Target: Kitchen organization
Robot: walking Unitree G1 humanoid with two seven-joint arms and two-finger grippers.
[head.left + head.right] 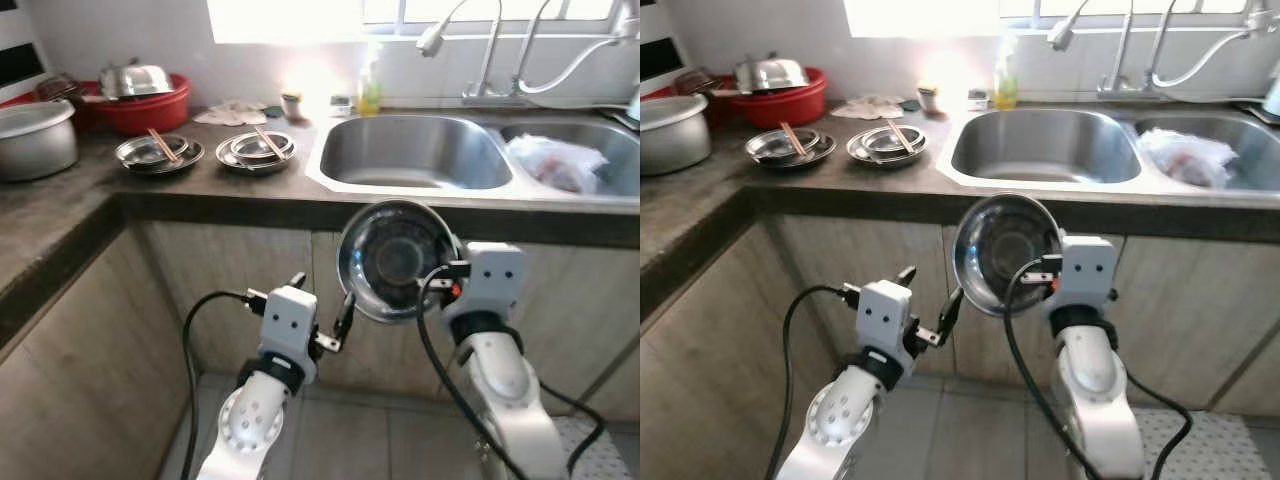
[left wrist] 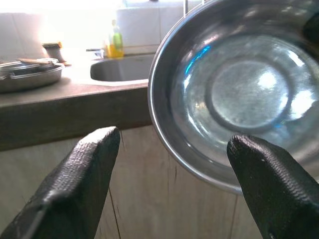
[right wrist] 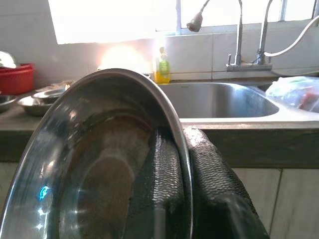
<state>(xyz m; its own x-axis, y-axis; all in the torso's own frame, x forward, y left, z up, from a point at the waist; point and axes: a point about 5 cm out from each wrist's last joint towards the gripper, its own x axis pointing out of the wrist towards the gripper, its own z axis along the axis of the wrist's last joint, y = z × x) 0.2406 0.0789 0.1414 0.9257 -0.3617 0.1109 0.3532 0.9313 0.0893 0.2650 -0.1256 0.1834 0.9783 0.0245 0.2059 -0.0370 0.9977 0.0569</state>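
two basins (image 1: 415, 152), two taps (image 1: 480, 50), three steel bowls (image 1: 395, 260).

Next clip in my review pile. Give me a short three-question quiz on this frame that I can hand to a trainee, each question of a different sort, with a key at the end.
1. True or false: the left claw is shut on the steel bowl.
2. Multiple choice: where is the plastic bag? A) in the left sink basin B) in the right sink basin C) in the red tub
3. Fill in: each of the two steel dishes on the counter has ____ lying in it.

Key
1. False. The right claw pinches the bowl's rim; the left claw is open beside it.
2. B
3. chopsticks
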